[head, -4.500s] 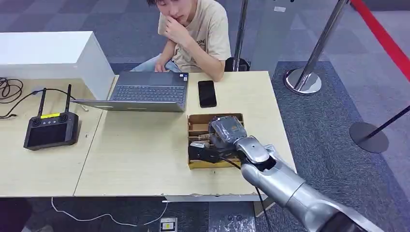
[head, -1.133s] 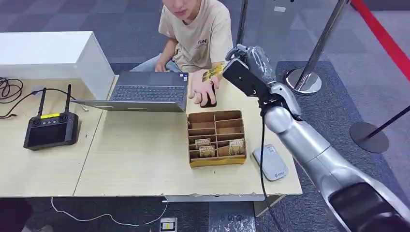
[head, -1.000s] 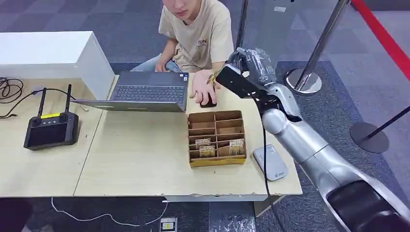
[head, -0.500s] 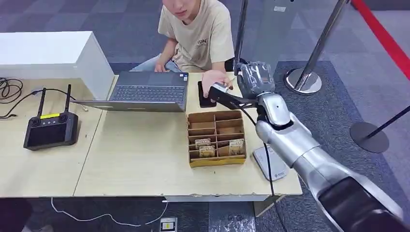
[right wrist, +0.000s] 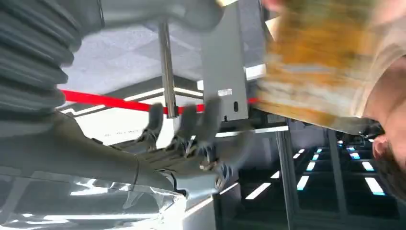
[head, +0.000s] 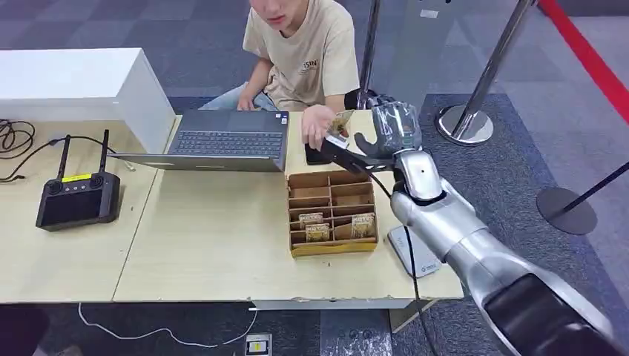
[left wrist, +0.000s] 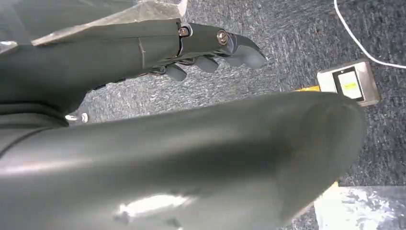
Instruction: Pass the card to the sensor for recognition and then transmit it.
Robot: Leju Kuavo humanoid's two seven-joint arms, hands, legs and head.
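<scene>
Card handover across the table (head: 222, 237)

The person's hand (head: 317, 126) holds the card (head: 341, 120); the right robot hand (head: 371, 141) hangs beside it, fingers apart and empty. Sensor (head: 417, 252) step judged done, transfer virtually complete.

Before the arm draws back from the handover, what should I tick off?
1. Yellow patterned card taken by the person's hand: ok, pinched there.
2. Right hand let go: ok, its fingers stand apart from the card in the right wrist view.
3. Black phone under the hand, clearance: cannot tell.
4. Brown cardboard divider box below the arm: ok, flat on the table.
5. Grey sensor pad near the table edge: ok, partly behind the arm.
6. Left hand: ok, holds nothing, over the floor.
</scene>
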